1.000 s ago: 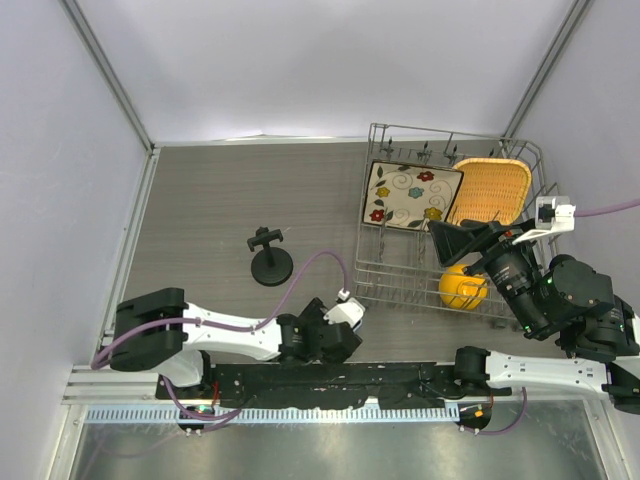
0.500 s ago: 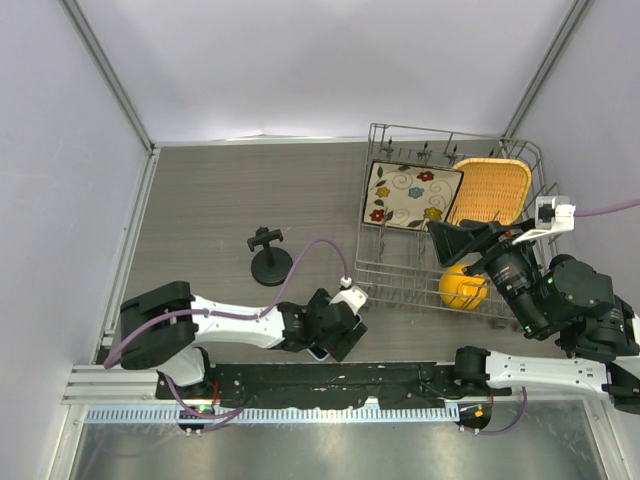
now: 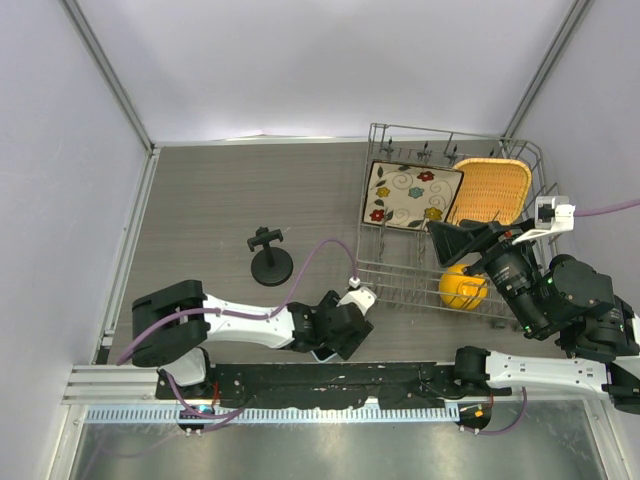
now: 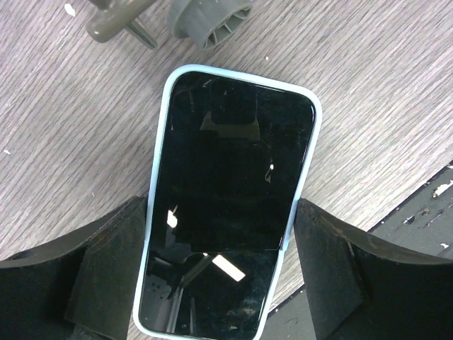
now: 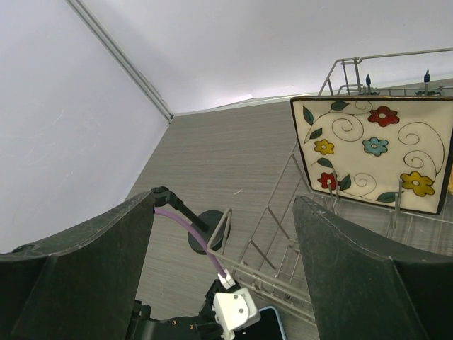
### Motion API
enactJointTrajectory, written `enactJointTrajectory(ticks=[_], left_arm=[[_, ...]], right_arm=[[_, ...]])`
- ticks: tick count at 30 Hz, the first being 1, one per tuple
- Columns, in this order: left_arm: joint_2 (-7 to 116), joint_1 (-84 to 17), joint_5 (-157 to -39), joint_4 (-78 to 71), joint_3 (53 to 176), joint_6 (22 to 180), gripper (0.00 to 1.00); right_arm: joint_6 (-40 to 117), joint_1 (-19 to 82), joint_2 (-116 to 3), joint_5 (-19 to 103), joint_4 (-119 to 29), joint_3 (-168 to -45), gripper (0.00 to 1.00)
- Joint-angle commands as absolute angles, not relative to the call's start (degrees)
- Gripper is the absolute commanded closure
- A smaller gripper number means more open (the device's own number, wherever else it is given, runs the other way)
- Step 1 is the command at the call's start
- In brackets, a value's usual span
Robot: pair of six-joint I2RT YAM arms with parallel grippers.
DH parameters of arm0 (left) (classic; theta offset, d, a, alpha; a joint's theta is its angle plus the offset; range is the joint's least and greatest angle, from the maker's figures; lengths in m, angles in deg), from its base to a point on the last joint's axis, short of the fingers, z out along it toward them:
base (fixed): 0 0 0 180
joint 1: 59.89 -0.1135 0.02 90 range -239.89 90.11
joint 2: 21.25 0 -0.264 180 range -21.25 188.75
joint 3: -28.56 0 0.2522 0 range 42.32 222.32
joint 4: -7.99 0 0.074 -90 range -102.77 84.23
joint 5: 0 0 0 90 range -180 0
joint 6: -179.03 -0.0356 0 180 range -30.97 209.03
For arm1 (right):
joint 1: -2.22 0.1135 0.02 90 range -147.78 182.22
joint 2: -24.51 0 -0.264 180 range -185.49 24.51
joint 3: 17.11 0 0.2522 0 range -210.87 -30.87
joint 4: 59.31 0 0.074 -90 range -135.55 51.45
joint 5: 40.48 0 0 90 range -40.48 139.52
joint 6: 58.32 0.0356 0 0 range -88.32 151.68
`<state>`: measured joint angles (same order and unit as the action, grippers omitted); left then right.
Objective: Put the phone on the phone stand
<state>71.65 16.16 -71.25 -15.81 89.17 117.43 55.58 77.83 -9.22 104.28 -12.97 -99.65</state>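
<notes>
The phone (image 4: 230, 205) lies flat on the wooden table, screen up, with a pale blue rim. My left gripper (image 4: 219, 207) is low over it and closed on it, one finger along each long edge near its lower half. In the top view the left gripper (image 3: 337, 332) covers nearly all of the phone. A corner of the phone (image 5: 267, 324) shows in the right wrist view. The black phone stand (image 3: 270, 262) stands upright to the far left of the left gripper, with nothing on it. My right gripper (image 3: 452, 236) is open and empty, held high over the dish rack.
A wire dish rack (image 3: 400, 275) stands at the right with a flowered plate (image 3: 412, 195), an orange woven tray (image 3: 490, 190) and a yellow-orange round object (image 3: 462, 287). Its grey foot (image 4: 209, 18) is just beyond the phone. The black base rail (image 4: 425, 234) runs beside the phone.
My left gripper has moved right along the near edge, toward the dish rack, and is now over the phone. The right arm and the phone stand have not moved.
</notes>
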Motion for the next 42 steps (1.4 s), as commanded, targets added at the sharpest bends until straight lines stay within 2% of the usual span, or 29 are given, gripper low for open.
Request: enactJointTrajectory(ticks=[1, 2, 3, 5, 7, 8, 10, 11, 12, 25, 36, 42], left_arm=[[76.0, 15.9, -70.6, -20.8, 88.2, 118.4, 0.31], [76.0, 15.9, -70.7, -20.9, 88.1, 118.6, 0.35], [75.8, 15.9, -71.1, -21.2, 88.0, 118.6, 0.46], [75.2, 15.9, -71.3, -21.9, 88.1, 118.8, 0.59], [73.6, 15.9, -71.2, -23.0, 88.1, 119.1, 0.67], [73.1, 15.9, -71.2, -23.4, 88.2, 119.1, 0.76], [71.0, 15.9, -71.0, -25.4, 88.6, 119.1, 0.85], [70.3, 15.9, -70.9, -26.0, 88.7, 119.2, 0.95], [69.2, 15.9, -70.7, -27.0, 88.8, 119.4, 0.99], [54.7, 15.9, -66.9, -31.0, 86.9, 122.4, 1.00], [38.8, 15.9, -48.9, -42.7, 88.9, 130.3, 1.00], [29.0, 15.3, -44.2, -41.1, 91.1, 129.5, 1.00]], right_arm=[[56.2, 77.9, -9.5, 104.5, -15.0, -99.7, 0.16], [56.2, 78.0, -9.4, 104.5, -14.8, -99.8, 0.16], [56.2, 77.9, -9.4, 104.5, -14.8, -99.9, 0.16], [56.0, 77.9, -9.2, 104.5, -14.8, -100.0, 0.16], [55.8, 77.9, -9.1, 104.8, -15.0, -100.0, 0.16], [55.6, 77.9, -9.1, 105.0, -15.1, -100.0, 0.16], [55.6, 77.9, -8.9, 104.6, -15.1, -99.8, 0.16], [55.6, 77.9, -9.0, 104.6, -15.0, -100.0, 0.16], [55.8, 77.9, -8.9, 104.5, -14.9, -100.0, 0.16], [55.8, 77.9, -9.3, 104.7, -15.2, -100.0, 0.16], [56.5, 77.9, -11.8, 104.3, -15.9, -98.6, 0.16], [58.4, 77.9, -16.0, 100.0, -18.0, -97.0, 0.15]])
